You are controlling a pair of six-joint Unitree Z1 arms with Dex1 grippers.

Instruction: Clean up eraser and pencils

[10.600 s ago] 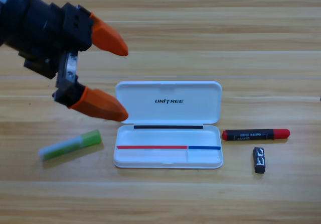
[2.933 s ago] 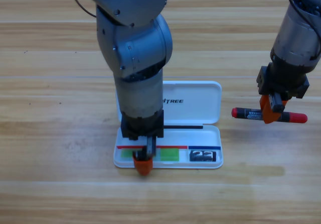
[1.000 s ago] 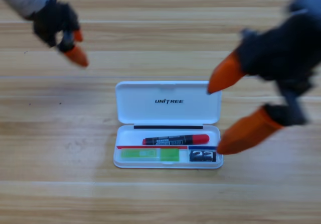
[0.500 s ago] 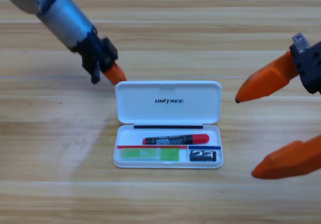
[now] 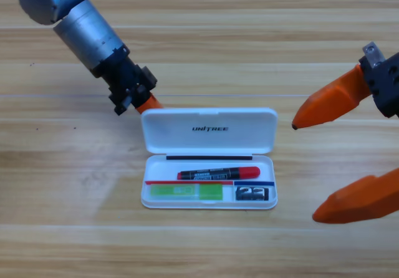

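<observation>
Left gripper at the lid's corner, case filled

On the wooden table [image 5: 62, 166] lies the white case [image 5: 209, 129], open, its lid standing back with UNITREE lettering on it. Inside the base, the black pencil with red ends [image 5: 218, 173] lies lengthwise in the upper compartment, just under the hinge. Below it, the green pencil [image 5: 186, 192] lies lengthwise in the long lower-left compartment, and the eraser [image 5: 252, 193] sits in the small lower-right compartment, its white markings facing up. All three rest inside the case, none touching a gripper.

From the upper left corner the left arm reaches down at a slant, and the left gripper [image 5: 148, 103] has its orange tip at the lid's upper left corner, touching or just beside the rim; which one I cannot tell. Only a short bit of orange shows past the black body, so whether its jaws are apart or together cannot be told.

At the picture's right edge the right gripper [image 5: 304, 169] shows large and partly cut off, well apart from the case, its two orange jaws spread wide with nothing between them
</observation>
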